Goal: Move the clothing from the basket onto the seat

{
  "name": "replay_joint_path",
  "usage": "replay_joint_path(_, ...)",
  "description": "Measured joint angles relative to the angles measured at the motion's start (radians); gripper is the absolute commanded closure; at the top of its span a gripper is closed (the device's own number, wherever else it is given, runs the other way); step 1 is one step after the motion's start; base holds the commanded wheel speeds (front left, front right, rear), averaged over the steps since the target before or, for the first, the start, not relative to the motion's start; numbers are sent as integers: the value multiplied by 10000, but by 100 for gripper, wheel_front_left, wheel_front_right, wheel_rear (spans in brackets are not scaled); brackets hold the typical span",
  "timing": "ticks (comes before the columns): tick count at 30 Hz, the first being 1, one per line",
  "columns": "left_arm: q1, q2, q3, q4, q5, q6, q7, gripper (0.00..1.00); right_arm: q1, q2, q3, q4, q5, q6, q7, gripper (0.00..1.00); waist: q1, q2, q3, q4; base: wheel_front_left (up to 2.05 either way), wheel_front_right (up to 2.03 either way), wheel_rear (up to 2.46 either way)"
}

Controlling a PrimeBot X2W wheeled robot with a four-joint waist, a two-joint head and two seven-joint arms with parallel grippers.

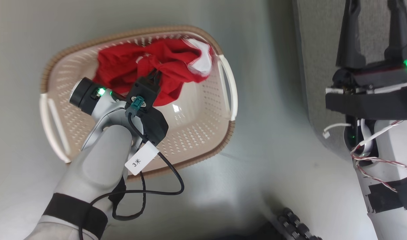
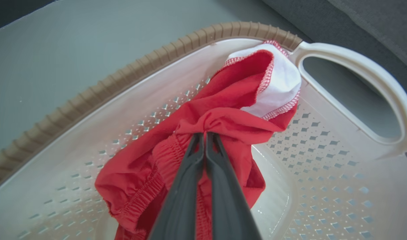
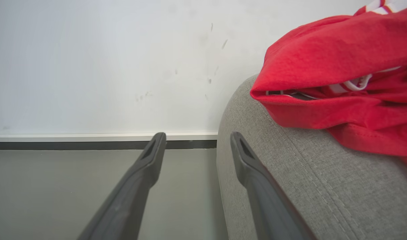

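A red garment (image 1: pixel 150 68) with a white striped-trim panel lies bunched against the far wall of the cream basket (image 1: pixel 197 133). My left gripper (image 1: pixel 154 76) reaches down into the basket and is shut on a fold of that garment (image 2: pixel 223 123), fingers (image 2: pixel 190 173) pressed together in the left wrist view. Another red garment (image 3: pixel 343 80) rests on the grey seat (image 3: pixel 310 180). My right gripper (image 3: pixel 197 137) is open with nothing between its fingers, beside the seat's rounded edge. In the head view it (image 1: pixel 373 20) points up over the seat (image 1: pixel 320 66).
The basket stands on a grey floor (image 1: pixel 276 160), just left of the seat. Its white handle (image 2: pixel 366 76) is close to the held cloth. A white wall (image 3: pixel 107 66) with a baseboard lies ahead of the right gripper. A black cable (image 1: pixel 167 186) hangs from the left forearm.
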Motion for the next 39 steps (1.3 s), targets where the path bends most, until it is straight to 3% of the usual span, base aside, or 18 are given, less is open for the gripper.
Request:
replay_joint_path(16, 689, -182, 17, -428, -1120, -368, -347, 100, 1075, -293, -284, 1035, -8, 21, 0, 0, -1, -1, -2069, 1033, 0, 0, 0)
replay_joint_path(39, 1472, -222, -127, -2259, -1871, -623, -353, 100, 2332, -38, -186, 2138, 12, 142, 0, 0, -3, -1, -5397, 1950, 0, 0, 0)
